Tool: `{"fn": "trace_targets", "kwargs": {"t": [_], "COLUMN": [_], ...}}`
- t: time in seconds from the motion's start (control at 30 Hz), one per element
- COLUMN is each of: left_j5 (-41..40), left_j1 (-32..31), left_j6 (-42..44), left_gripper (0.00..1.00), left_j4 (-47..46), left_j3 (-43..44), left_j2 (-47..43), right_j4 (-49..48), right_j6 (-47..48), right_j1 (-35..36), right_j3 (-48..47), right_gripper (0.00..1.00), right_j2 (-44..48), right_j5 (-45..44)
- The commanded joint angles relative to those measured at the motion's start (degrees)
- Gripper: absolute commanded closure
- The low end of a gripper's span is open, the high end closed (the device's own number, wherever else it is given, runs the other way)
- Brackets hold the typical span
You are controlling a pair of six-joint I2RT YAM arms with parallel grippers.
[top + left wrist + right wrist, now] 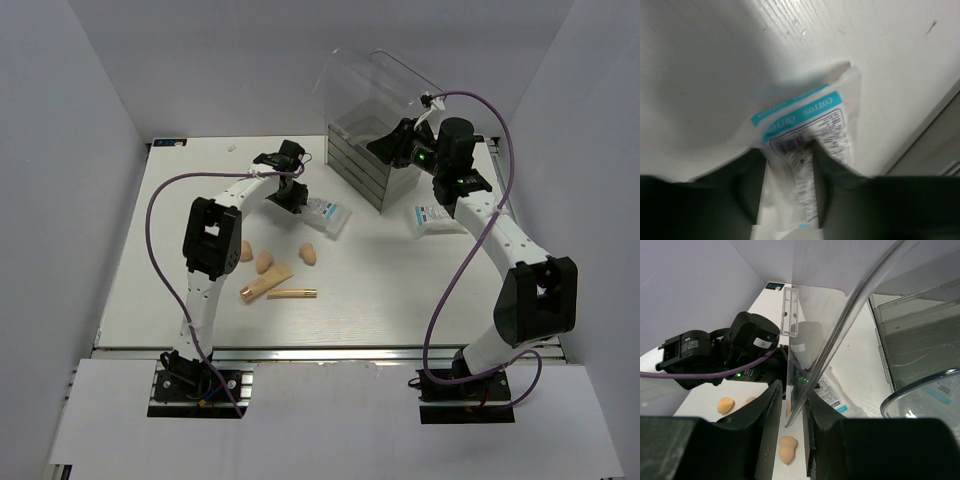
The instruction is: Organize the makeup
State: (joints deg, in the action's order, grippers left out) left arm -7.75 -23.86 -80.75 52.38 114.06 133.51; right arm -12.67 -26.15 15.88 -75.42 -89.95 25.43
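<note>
From above, the left gripper (pixel 297 200) is down on a packet (pixel 328 216) near the middle of the table (pixel 380 290), just at 9 o'clock of the box (pixel 358 165). The right gripper (pixel 385 148) is up at the box, at 1 o'clock on the table, and it holds the clear lid (pixel 365 85), which is tipped up. A second packet (pixel 432 217) lies at 4 o'clock of the box. Three sponges (pixel 265 261) lie in a row at 7 o'clock of the first packet. The tube (pixel 268 282) lies just below them, with the stick (pixel 292 293) touching its 3 o'clock side.

In the left wrist view, the left gripper (pixel 787 155) has its fingers (pixel 747 190) nearly closed. The packet (pixel 810 115) lies flat on the table between them. It has blue bands that say COTTON. The finger at 3 o'clock sits on the packet's print.

In the right wrist view, the right gripper (pixel 792 390) has its fingers (pixel 770 430) pressed close on the thin edge of the lid (pixel 812 305). A sponge (pixel 786 449) shows in the gap at 6 o'clock, and two more lie at 8 o'clock. The left arm's black gripper (pixel 745 347) is at 9 o'clock. The box drawers (pixel 915 340) are at 3 o'clock.
</note>
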Motion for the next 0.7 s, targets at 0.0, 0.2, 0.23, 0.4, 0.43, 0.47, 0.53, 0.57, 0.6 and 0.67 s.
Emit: {"fn": "trace_targets", "kwargs": {"t": [0.0,0.2,0.23,0.4,0.43,0.47,0.53,0.57,0.6,0.67], "left_j5": [1.07,0.45,1.15,11.95,14.32,15.30,20.72,22.50,24.25,27.60], "left_j1": [-0.05,0.04,0.21,1.70,2.58,2.94,3.81,3.73,3.73,3.12], "left_j6": [-0.37,1.20,2.86,3.33,1.14,-0.18,-4.13,-5.20,-7.99,-9.51], "left_gripper": [0.64,1.00,1.00,1.00,1.00,1.00,1.00,1.00,1.00,1.00], "left_j4": [-6.67,-16.32,-23.13,-72.15,-88.34,-92.77,-98.68,-101.92,-105.69,-107.74], "left_j3": [-2.87,-12.96,-16.12,-50.42,-53.47,-54.72,-52.64,-51.06,-46.52,-41.14], "left_j2": [-2.82,-12.45,-14.92,-31.63,-32.95,-32.36,-27.55,-25.26,-22.80,-15.94], "right_j4": [-4.21,-4.21,-4.21,-4.82,-4.82,-4.91,-4.91,-4.83,-4.82,-4.82], "right_j6": [0.31,0.75,0.66,0.58,0.40,0.40,0.31,0.31,0.31,0.31], "right_j1": [0.29,0.29,0.29,0.29,0.29,0.29,0.29,0.29,0.29,0.29], "right_j3": [-1.49,-1.05,-1.13,-1.49,-1.57,-1.66,-1.75,-1.75,-1.75,-1.75], "right_gripper": [0.72,0.73,0.72,0.73,0.73,0.73,0.73,0.73,0.73,0.73], "right_j2": [2.85,3.73,3.82,4.35,4.43,4.43,4.52,4.44,4.35,4.43], "right_j5": [0.76,0.94,0.94,1.38,1.29,1.11,1.03,1.02,1.02,1.02]}}
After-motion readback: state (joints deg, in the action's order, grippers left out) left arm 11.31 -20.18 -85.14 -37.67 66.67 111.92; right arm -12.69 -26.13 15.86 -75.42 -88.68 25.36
